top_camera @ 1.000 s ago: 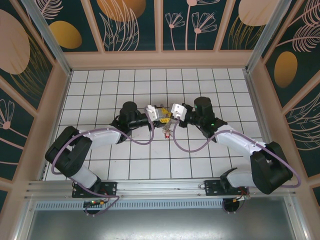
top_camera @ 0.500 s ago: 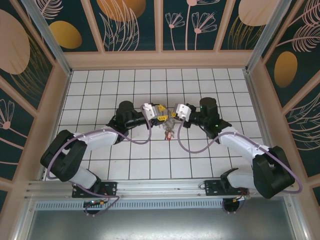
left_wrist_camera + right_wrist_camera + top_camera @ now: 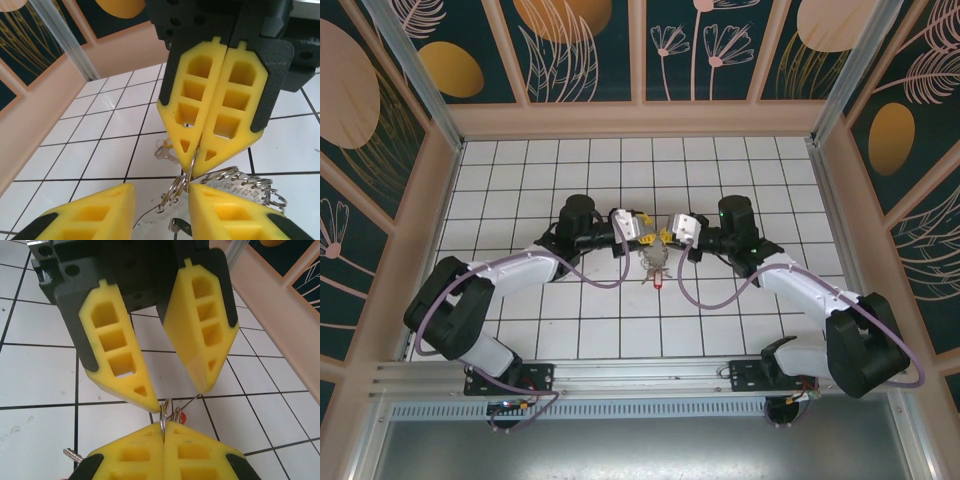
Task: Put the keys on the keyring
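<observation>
Both grippers meet over the table's middle. My right gripper (image 3: 164, 427) (image 3: 668, 236) is shut on a thin split ring (image 3: 163, 415) that stands edge-up between its fingertips. My left gripper (image 3: 162, 200) (image 3: 644, 232) faces it, open, and the bunch of rings sits in its gap against one fingertip (image 3: 220, 200). The keyring (image 3: 245, 187) (image 3: 653, 262), a flat metal hoop with stamped numbers and small rings along its rim, hangs below them. A red tag (image 3: 183, 417) (image 3: 661, 285) dangles from it. The keys (image 3: 165, 151), small with a yellowish bit at the head, lie on the tile just beyond.
White tiled table (image 3: 760, 180) with wooden walls on three sides. Purple cables loop from both arms (image 3: 595, 280) (image 3: 705, 300) over the tiles near the bunch. A key tip (image 3: 73, 455) pokes out beside my right fingers.
The two grippers have shifted slightly and stay tip to tip. The bunch with the red tag now hangs lower, reaching further toward the near edge.
</observation>
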